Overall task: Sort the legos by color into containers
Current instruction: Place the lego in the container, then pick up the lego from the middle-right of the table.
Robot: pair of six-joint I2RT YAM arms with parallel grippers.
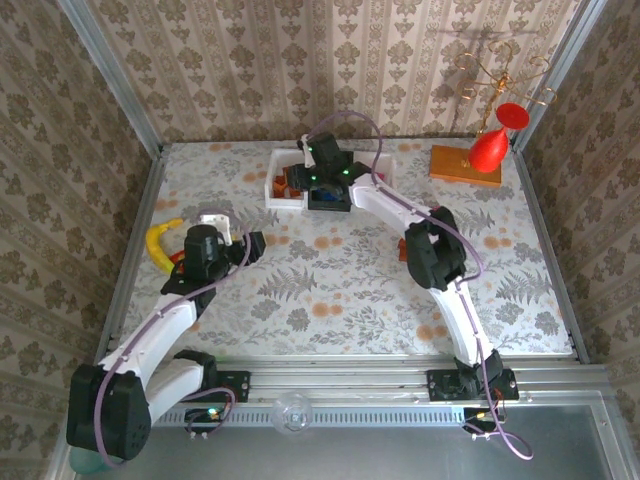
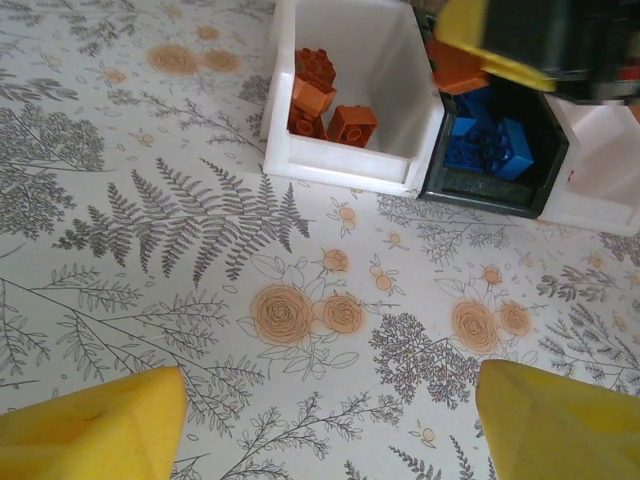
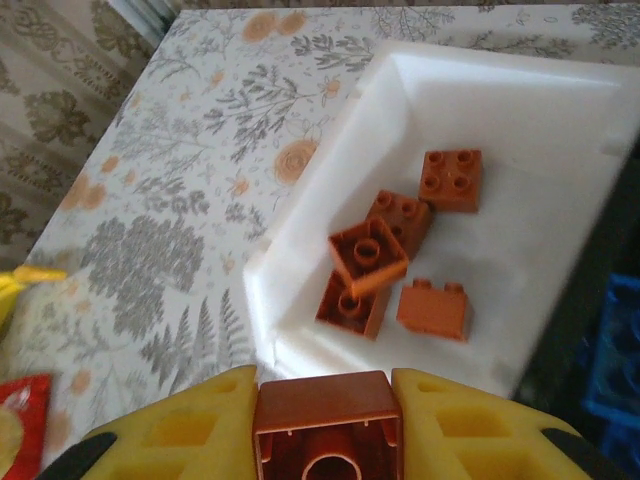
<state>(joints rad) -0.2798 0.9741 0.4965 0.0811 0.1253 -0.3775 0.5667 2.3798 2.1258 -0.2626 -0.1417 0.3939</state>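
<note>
Jaws of the right arm clamp an orange-brown brick (image 3: 327, 425) by a white bin (image 3: 540, 120); left jaws gape empty.

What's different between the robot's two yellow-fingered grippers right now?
The left gripper is open and empty; the right gripper is shut on an orange-brown brick. The left gripper is over the patterned table; the right gripper is above the white bin, which holds more orange-brown bricks. Both have yellow fingers.
</note>
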